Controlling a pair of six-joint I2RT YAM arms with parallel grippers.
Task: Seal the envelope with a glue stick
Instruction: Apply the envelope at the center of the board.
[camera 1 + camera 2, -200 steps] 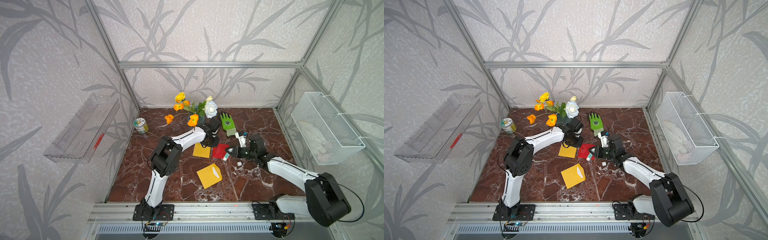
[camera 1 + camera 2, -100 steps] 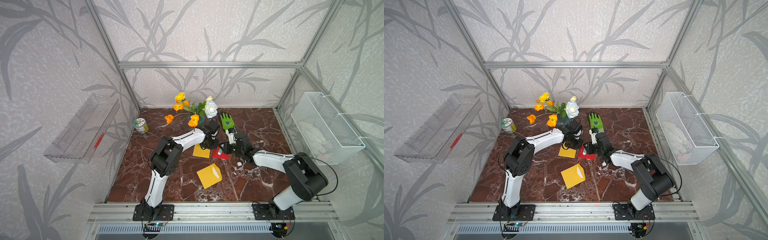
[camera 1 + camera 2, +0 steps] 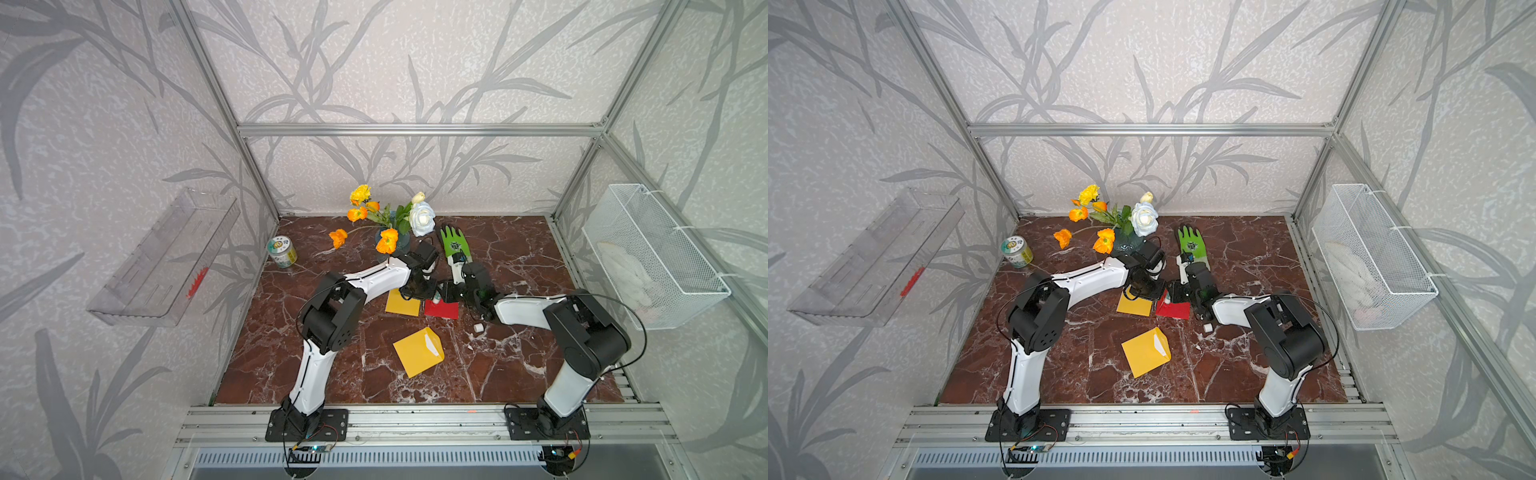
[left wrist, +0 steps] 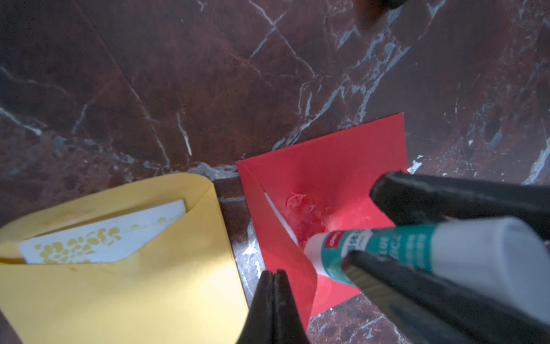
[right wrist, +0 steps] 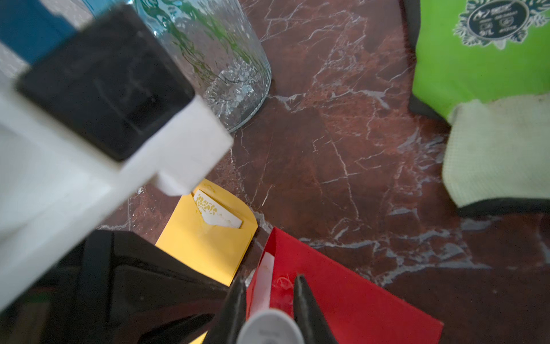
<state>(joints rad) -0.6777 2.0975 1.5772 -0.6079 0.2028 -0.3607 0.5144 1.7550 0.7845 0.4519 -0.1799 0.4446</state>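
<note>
A red envelope (image 3: pixel 444 311) lies open on the marble floor, its flap (image 4: pixel 285 238) standing up with a white card behind it. My right gripper (image 5: pixel 269 286) is shut on the glue stick (image 4: pixel 372 250), a white tube with a teal label. The tube's tip rests on the envelope's inner face by the flap fold, where glue smears (image 4: pixel 297 202) show. My left gripper (image 4: pixel 275 274) is shut with nothing between its fingers, just outside the raised flap. In both top views the two grippers meet over the red envelope (image 3: pixel 1177 311).
A yellow envelope (image 4: pixel 119 283) with a card lies beside the red one, and another yellow envelope (image 3: pixel 417 352) lies nearer the front. A small white cap (image 3: pixel 478 328), a glass vase (image 5: pixel 226 68) of flowers, a green glove (image 5: pixel 476 56) and a can (image 3: pixel 281 251) are around.
My right arm has swung left and carried the glue stick from right of the red envelope onto it, close to the left gripper. The left arm has barely moved.
</note>
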